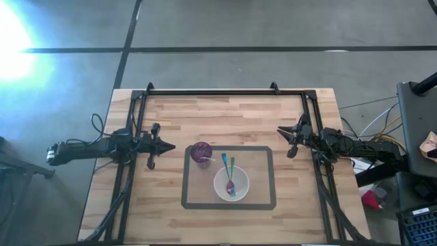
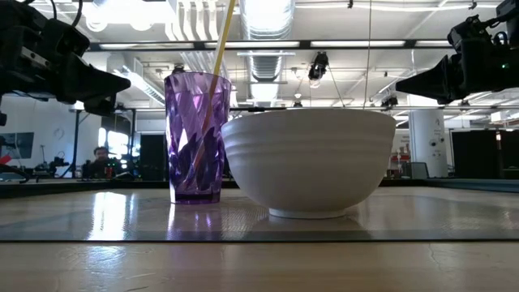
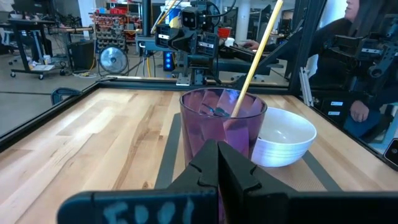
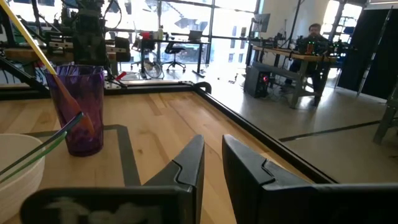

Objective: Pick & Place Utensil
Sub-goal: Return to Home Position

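A purple ribbed cup stands upright inside a grey taped rectangle. A yellow-handled utensil leans in it, its handle sticking out over the rim. Beside it stands a white bowl, with a blue-handled utensil and a green-handled one resting in it, handles over the far rim. My left gripper hovers shut to the left of the cup, pointing at it. My right gripper hovers to the right of the rectangle, open by a narrow gap.
The grey tape rectangle marks the middle of the wooden table. A black frame rail runs along the far edge and down both sides. Bare wood lies between each gripper and the tape. People sit in the room behind the table.
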`<state>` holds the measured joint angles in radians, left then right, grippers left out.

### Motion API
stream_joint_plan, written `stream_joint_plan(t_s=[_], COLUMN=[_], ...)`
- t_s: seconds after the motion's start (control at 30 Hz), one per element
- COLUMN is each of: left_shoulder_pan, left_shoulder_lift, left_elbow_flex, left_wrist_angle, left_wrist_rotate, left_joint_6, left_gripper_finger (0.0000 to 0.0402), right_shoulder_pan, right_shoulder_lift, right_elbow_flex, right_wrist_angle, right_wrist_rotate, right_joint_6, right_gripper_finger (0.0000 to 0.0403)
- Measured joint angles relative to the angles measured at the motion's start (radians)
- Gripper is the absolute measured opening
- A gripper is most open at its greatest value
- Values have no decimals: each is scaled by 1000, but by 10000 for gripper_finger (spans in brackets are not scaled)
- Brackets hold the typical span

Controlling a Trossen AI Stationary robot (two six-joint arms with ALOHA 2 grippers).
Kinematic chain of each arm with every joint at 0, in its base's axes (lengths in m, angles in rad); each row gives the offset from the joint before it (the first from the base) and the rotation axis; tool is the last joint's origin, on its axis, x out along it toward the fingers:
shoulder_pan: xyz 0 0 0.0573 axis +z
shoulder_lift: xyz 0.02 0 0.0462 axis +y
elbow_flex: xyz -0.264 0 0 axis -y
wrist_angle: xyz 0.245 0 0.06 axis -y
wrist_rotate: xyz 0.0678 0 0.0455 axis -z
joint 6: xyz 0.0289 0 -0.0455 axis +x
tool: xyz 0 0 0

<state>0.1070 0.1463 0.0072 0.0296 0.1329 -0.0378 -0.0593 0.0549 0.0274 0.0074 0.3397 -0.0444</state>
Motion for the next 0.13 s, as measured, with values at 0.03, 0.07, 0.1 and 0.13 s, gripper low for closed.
stream_joint_plan(t_s=[0.03,0.07,0.1,0.13], left_shoulder_pan=[0,0,0,0], left_shoulder_lift=[0,0,0,0], left_elbow_flex=[0,0,0,0], left_wrist_angle=[0,0,0,0], left_wrist_rotate=[0,0,0,0], left_joint_6=[0,0,0,0], left_gripper_finger=[0,0,0,0], right_shoulder_pan=[0,0,0,0], right_shoulder_lift=[0,0,0,0], right_elbow_flex=[0,0,0,0], right_wrist_angle=[0,0,0,0], right_wrist_rotate=[0,0,0,0], right_joint_6=[0,0,0,0], right_gripper_finger=[52,52,52,52])
